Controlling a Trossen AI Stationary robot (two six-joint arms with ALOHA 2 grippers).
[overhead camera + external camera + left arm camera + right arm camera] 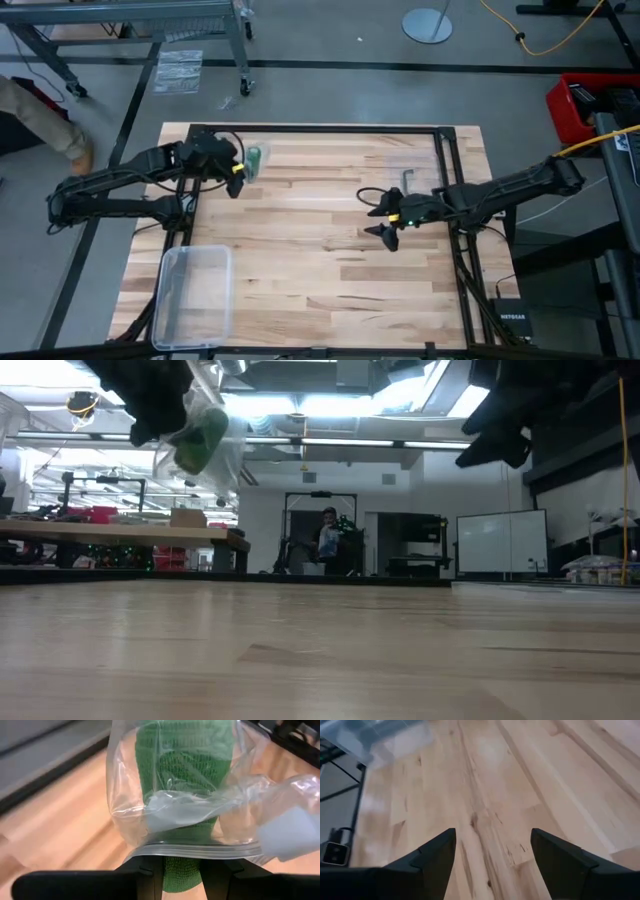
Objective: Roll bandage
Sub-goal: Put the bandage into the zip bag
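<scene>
The wooden table [330,230] is the largest thing in view, a pale butcher-block top on a dark frame, with both arms reaching in over it. At its near left corner sits a clear plastic box [193,296], lidless as far as the overhead view shows, with nothing visible inside it. Toward the far left edge the left gripper [238,178] is raised off the table, and from it hangs a crinkly clear plastic bag [200,815] (the kind with a zip strip along its mouth). Inside that bag is the bandage [185,765], a bright green roll of textured fabric; its lower end pokes out through the bag's opening and sits between the left gripper's two dark fingers, which are clamped on the green fabric and the bag's mouth together. From table height the bag [205,440] and the green roll [200,445] within it hang well above the boards, touching nothing below. The right gripper [385,220] hovers over the middle-right of the table, its fingers [437,855] spread wide apart with only bare wood between them, holding nothing. A small grey L-shaped metal piece [408,180] lies flat on the boards just beyond the right gripper. In the room behind, a person [328,540] is seated far off.
</scene>
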